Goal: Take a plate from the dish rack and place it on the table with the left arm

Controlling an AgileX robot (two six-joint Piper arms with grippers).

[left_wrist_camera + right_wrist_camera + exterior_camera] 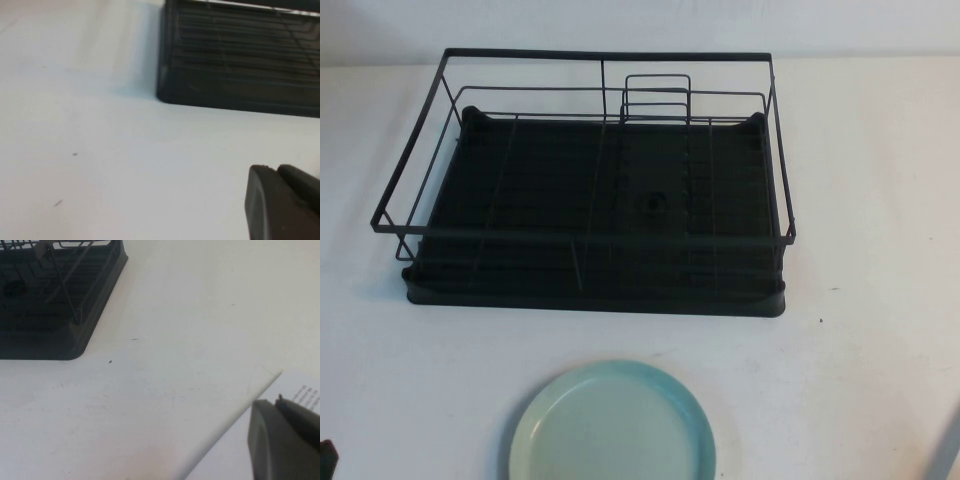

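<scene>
Since the plate (613, 425) already lies flat on the table (880, 200), near of the empty rack (590, 180) and apart from it, the task is judged done. The left gripper (282, 202) is parked low at the near left, the right gripper (285, 440) low at the near right over a printed sheet (300, 397); whether either is open cannot be told. A careless left-arm move could nudge the plate off the near edge.

This seems to be a lab or test bench, not a real kitchen. A plain white table (880, 200) stands against a bare pale wall, and it carries only a black dish rack (590, 180), one plate (613, 425) and a printed sheet.
</scene>
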